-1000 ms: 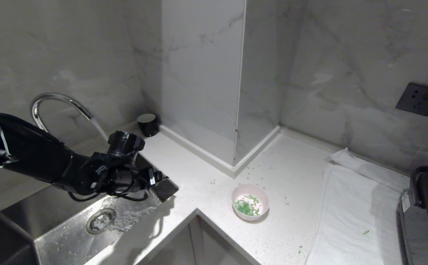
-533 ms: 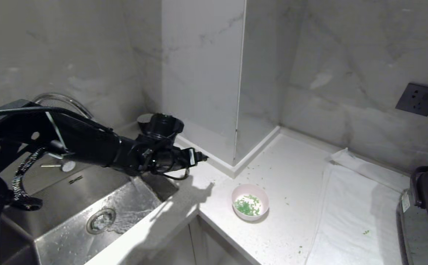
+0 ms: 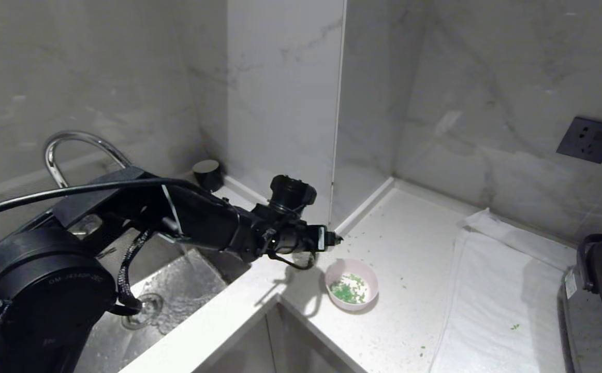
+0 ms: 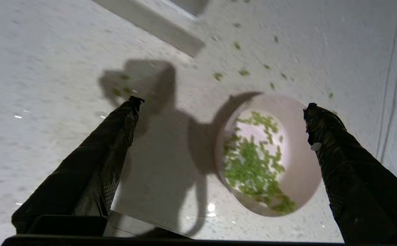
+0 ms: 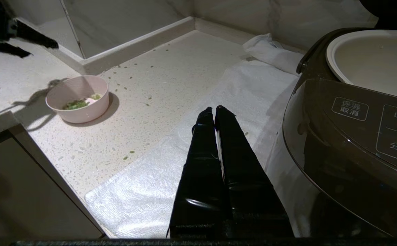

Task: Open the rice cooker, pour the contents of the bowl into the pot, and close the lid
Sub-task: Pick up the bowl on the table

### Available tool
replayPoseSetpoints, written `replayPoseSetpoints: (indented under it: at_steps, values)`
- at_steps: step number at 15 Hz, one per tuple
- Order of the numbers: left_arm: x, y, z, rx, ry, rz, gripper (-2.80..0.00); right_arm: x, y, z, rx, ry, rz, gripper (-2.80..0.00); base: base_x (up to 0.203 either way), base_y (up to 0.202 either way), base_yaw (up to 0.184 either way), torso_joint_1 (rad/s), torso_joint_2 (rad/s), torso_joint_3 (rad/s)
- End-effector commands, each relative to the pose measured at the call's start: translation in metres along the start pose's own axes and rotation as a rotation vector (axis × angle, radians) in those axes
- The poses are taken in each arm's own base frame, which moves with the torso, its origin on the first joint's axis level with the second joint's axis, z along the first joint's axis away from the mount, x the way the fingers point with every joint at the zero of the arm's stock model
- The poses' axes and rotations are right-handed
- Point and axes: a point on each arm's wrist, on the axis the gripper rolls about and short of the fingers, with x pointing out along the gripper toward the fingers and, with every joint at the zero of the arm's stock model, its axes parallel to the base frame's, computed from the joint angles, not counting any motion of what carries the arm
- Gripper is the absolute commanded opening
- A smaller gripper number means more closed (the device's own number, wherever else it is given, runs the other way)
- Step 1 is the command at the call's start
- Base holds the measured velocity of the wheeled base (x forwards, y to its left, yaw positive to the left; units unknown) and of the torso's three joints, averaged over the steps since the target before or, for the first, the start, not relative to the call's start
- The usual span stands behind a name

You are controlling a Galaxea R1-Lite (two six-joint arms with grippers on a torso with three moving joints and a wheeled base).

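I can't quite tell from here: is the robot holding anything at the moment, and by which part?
Nothing is held. The left gripper hangs wide open above the counter beside the bowl, touching nothing. The right gripper is shut on nothing, over the towel.

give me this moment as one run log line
left gripper: open, above bowl | right gripper: shut, idle | cooker: open

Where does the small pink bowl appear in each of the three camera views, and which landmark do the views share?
Head view: the bowl stands on the counter at lower centre, just beyond the left gripper.
Left wrist view: the bowl lies right of centre, close to one open finger.
Right wrist view: the bowl stands at the left, far from the right gripper.
Shared landmark: the white towel, visible in all three.
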Motion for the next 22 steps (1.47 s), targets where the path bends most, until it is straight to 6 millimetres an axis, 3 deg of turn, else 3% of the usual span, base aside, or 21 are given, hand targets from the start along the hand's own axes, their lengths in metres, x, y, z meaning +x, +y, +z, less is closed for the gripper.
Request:
replayPoseSetpoints:
  at_steps: [1,6,9,14,22]
  values:
    - [0.008,-0.01,-0.02,0.023,0.057,-0.005,0.0,0.0,0.0,0.0,-0.001,0.0,0.0,-2.8,0.0,0.0,0.0,0.0,0.0,0.0]
    - [0.019,-0.016,-0.06,0.088,0.175,0.012,0.0,0.0,0.0,0.0,-0.001,0.0,0.0,-2.8,0.0,0.0,0.0,0.0,0.0,0.0]
    - [0.026,-0.018,-0.07,0.097,0.196,0.014,0.0,0.0,0.0,0.0,0.0,0.0,0.0,-2.8,0.0,0.0,0.0,0.0,0.0,0.0]
    - [0.045,-0.024,-0.068,0.109,0.132,0.094,0.0,0.0,0.0,0.0,-0.001,0.0,0.0,-2.8,0.0,0.0,0.0,0.0,0.0,0.0]
    - [0.047,-0.022,-0.065,0.11,0.157,0.141,0.0,0.0,0.0,0.0,0.0,0.0,0.0,-2.8,0.0,0.0,0.0,0.0,0.0,0.0]
